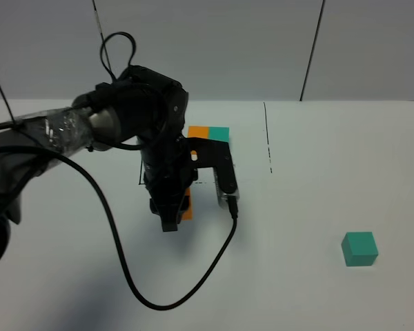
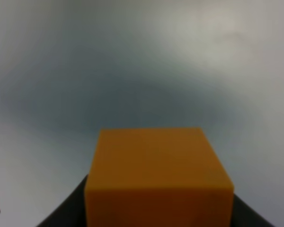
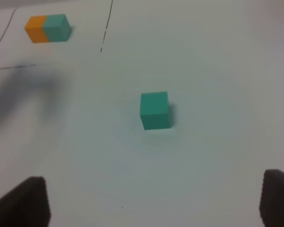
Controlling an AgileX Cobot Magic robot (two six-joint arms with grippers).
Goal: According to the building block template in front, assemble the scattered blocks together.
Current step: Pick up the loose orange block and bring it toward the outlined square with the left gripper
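Left claw (image 1: 178, 210) is clamped on the orange cube (image 2: 158, 175), low over the surface (image 1: 297, 289). Teal cube (image 1: 359, 248) lies well apart at 4 o'clock; template bar (image 1: 208, 134) at 12 o'clock. Right claw (image 3: 155, 194) is spread apart, empty. Both look light, rigid, matte: grip opposite flat faces

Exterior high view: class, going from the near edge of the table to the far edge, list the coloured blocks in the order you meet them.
teal cube → orange cube → two-colour template bar
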